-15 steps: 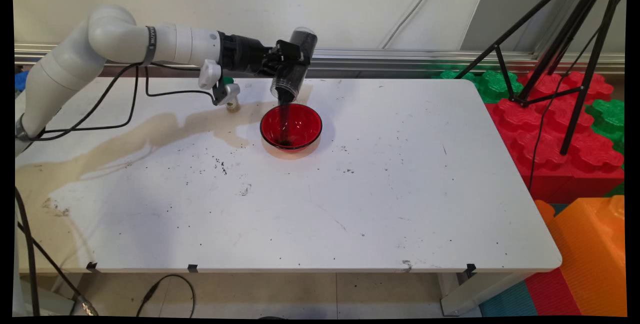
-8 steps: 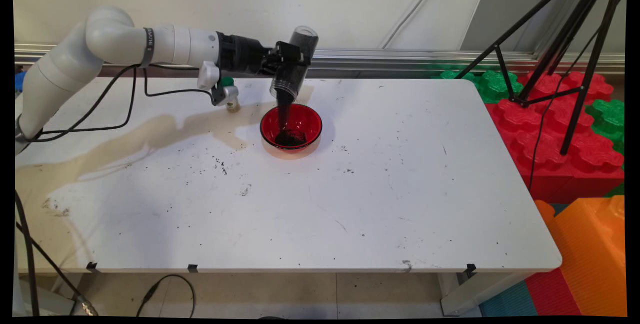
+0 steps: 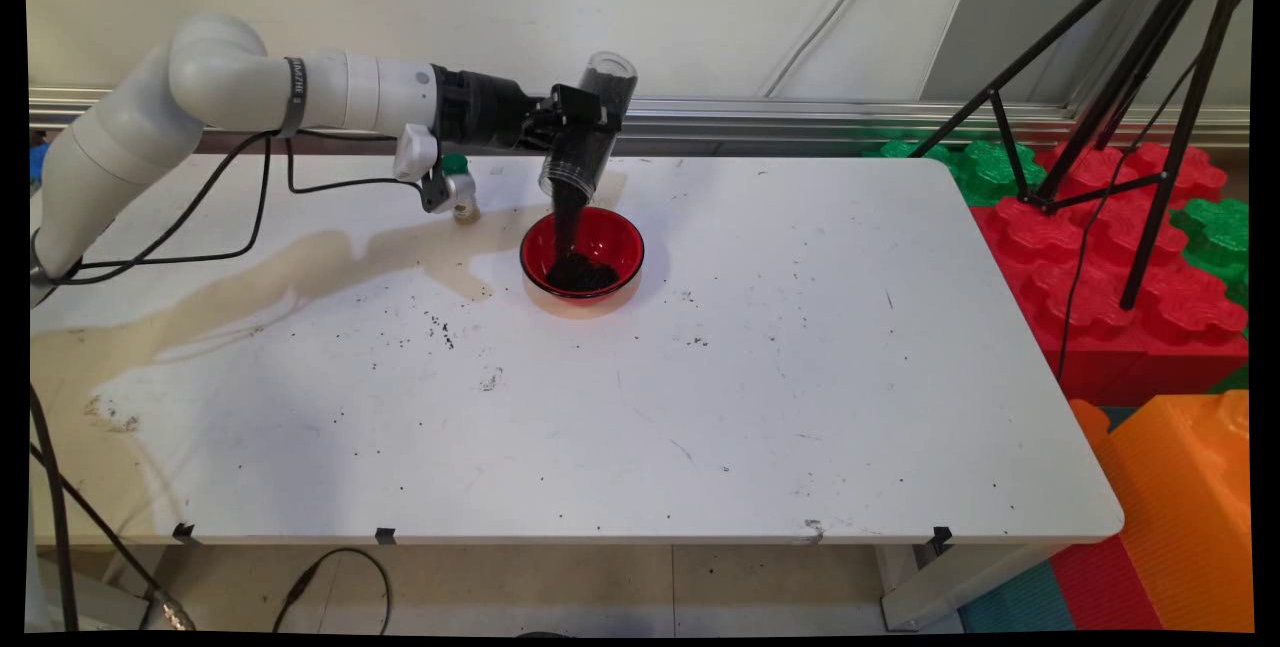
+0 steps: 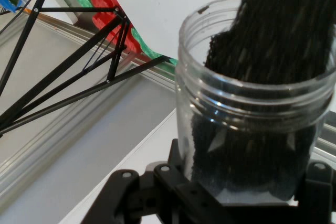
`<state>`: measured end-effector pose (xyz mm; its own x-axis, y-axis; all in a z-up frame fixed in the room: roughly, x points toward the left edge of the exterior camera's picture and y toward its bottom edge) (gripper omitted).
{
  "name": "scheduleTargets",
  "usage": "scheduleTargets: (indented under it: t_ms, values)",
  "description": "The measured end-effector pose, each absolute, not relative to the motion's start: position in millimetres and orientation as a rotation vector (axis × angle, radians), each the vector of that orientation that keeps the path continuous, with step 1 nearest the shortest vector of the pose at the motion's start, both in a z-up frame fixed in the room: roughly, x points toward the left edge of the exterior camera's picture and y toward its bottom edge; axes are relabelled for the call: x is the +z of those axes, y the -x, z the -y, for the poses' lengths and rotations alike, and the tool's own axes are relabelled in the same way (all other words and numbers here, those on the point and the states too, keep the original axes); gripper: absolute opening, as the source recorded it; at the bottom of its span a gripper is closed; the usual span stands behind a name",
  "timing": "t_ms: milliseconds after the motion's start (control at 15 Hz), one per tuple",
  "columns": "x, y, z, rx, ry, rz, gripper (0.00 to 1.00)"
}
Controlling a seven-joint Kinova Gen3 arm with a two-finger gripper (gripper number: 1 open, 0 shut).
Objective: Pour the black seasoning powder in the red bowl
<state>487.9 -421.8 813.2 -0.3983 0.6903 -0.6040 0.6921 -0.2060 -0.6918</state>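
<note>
My gripper [image 3: 577, 123] is shut on a clear plastic jar [image 3: 590, 127] of dark grains, held tilted mouth-down above the table's far middle. A dark stream [image 3: 568, 222] falls from the jar's mouth into a red bowl [image 3: 620, 237] just below, where a black heap [image 3: 581, 275] lies at the bottom. In the hand view the jar [image 4: 252, 108] fills the right side between the black linkage, with dark grains sliding toward its open mouth.
A small bottle with a green cap [image 3: 460, 189] stands left of the bowl. Brown stains [image 3: 300, 272] and dark specks mark the white table [image 3: 800, 407]. A black tripod [image 3: 1130, 97] and red, green and orange blocks [image 3: 1120, 307] stand at the right.
The heap of dark grains in the red bowl has grown from a thin trickle's landing spot to a clear pile. The jar has tipped slightly further; the arm has barely shifted.
</note>
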Motion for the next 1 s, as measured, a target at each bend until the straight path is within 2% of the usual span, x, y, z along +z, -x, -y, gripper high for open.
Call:
scheduleTargets:
  t_ms: [1000]
  values:
    - [814.0, -487.4, 420.9, -1.750, -1.650, -2.091, 0.00]
